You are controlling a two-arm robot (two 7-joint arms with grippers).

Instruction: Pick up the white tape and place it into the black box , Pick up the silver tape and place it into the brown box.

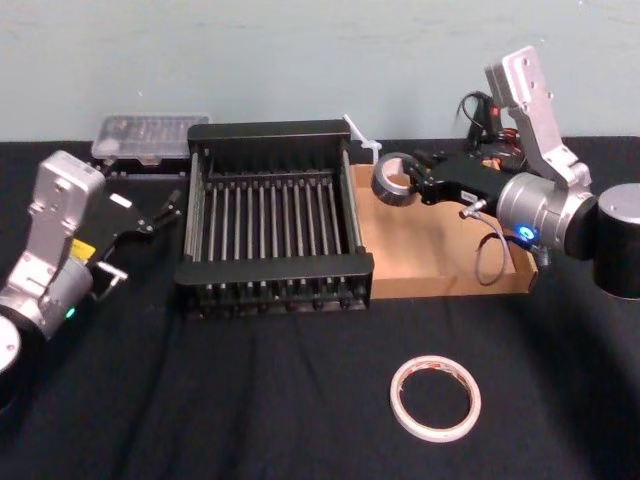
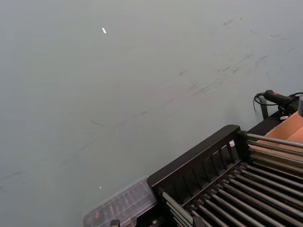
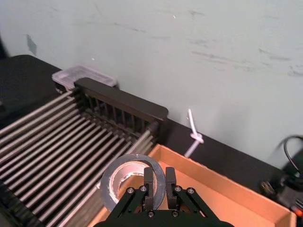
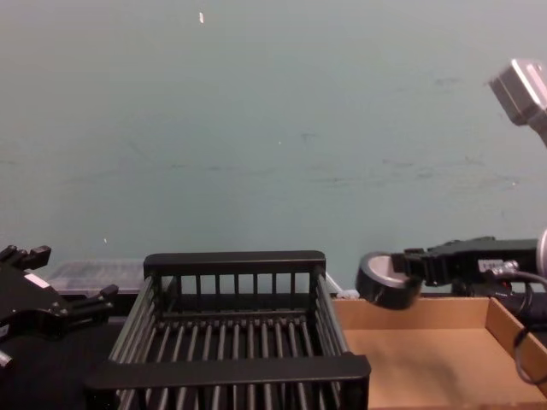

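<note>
My right gripper (image 1: 408, 176) is shut on the silver tape (image 1: 392, 181), pinching the wall of the grey roll (image 3: 118, 182) between both fingers. The roll hangs in the air (image 4: 382, 282) over the far left corner of the brown box (image 1: 440, 250), close to the black box's (image 1: 275, 270) right rim. The black box stands mid-table with nothing in it. The white tape (image 1: 435, 399) lies flat on the black cloth near the front, right of centre. Off to the left of the black box, my left gripper (image 1: 165, 212) is parked open with nothing in it.
A clear plastic case (image 1: 150, 135) lies behind the black box at the back left. A white zip tie (image 1: 362, 140) sticks up behind the two boxes. Cables and a dark tool (image 1: 485, 115) sit at the back right, by the wall.
</note>
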